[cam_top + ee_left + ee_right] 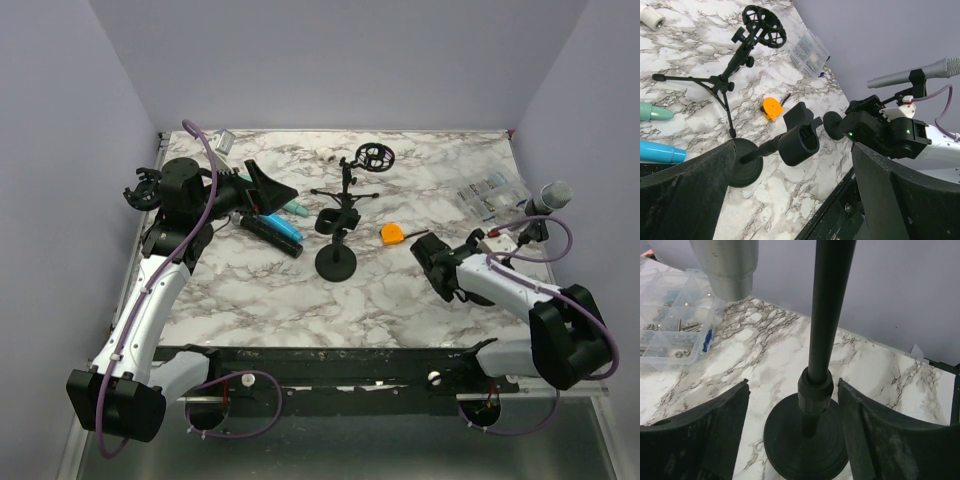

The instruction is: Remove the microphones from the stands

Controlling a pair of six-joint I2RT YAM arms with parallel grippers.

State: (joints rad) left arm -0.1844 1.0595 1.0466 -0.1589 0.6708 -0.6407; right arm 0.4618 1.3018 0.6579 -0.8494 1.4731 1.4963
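Silver microphone [727, 265] sits clipped on its stand [805, 445]; right gripper [792, 387] straddles the pole [825, 315] unclenched, left gripper [792, 147] gapes empty; bracing step, I judge, so next I clamp the pole squarely.

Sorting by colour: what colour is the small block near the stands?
The block is orange; left wrist view shows it best.

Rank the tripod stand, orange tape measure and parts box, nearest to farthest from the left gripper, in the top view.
1. Tripod stand, just right of the left gripper.
2. Orange tape measure, table centre.
3. Parts box, far right.
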